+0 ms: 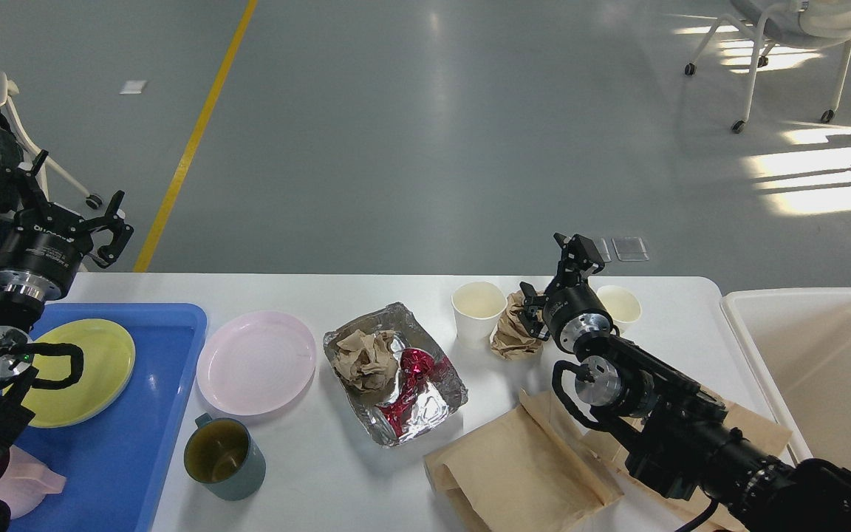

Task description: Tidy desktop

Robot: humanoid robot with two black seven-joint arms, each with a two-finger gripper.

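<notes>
The white desktop (307,292) carries a pink plate (255,362), a dark green mug (223,458), a foil dish (394,374) holding crumpled brown paper and a red wrapper, two paper cups (478,311) (619,304), a ball of crumpled brown paper (511,334) and flat brown paper bags (521,465). My right gripper (555,272) is open just above and behind the paper ball, its lower finger overlapping the ball's top. My left gripper (74,207) is open and empty, raised over the desktop's far left edge.
A blue tray (159,384) at the left holds a yellow plate (86,369) and a pink item (23,484). An off-white bin (824,369) stands at the right end. An office chair (787,44) is on the floor beyond.
</notes>
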